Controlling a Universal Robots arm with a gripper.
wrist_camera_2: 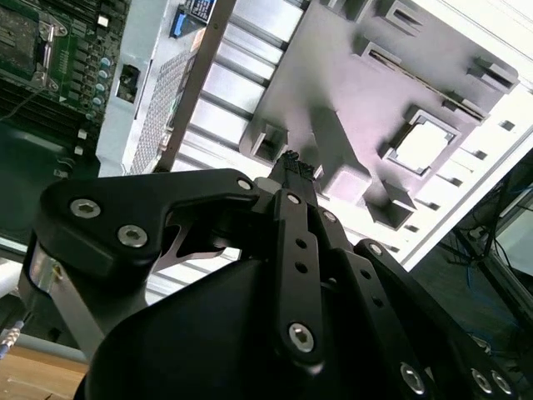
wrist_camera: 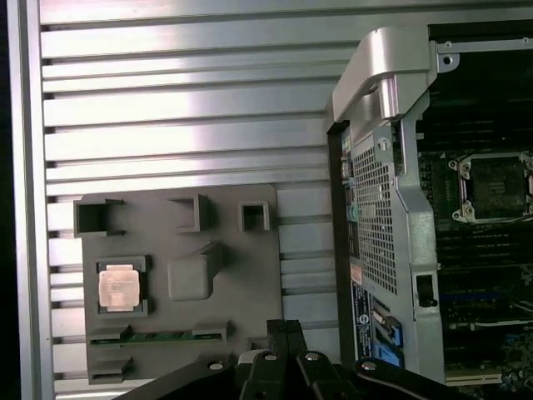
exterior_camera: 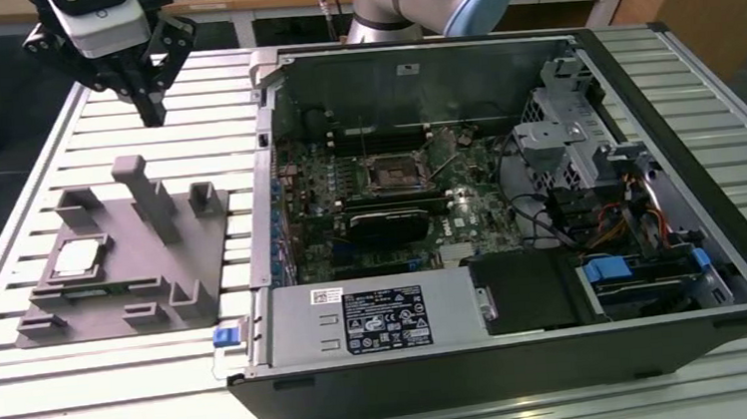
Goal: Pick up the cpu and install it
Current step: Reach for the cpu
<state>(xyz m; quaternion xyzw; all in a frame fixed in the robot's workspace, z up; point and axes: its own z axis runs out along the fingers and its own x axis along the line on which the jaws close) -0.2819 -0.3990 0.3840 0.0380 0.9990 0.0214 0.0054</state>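
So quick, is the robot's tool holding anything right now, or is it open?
The tool: closed, holding nothing. The cpu lies in the grey fixture, apart from it.

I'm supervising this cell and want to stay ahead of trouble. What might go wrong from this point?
The end effector hangs shut, off to one side of the cpu; descending shut would press its top. Upright posts on the grey fixture stand near the cpu and may be clipped. The case wall rises between fixture and socket; a low carry could hit it.
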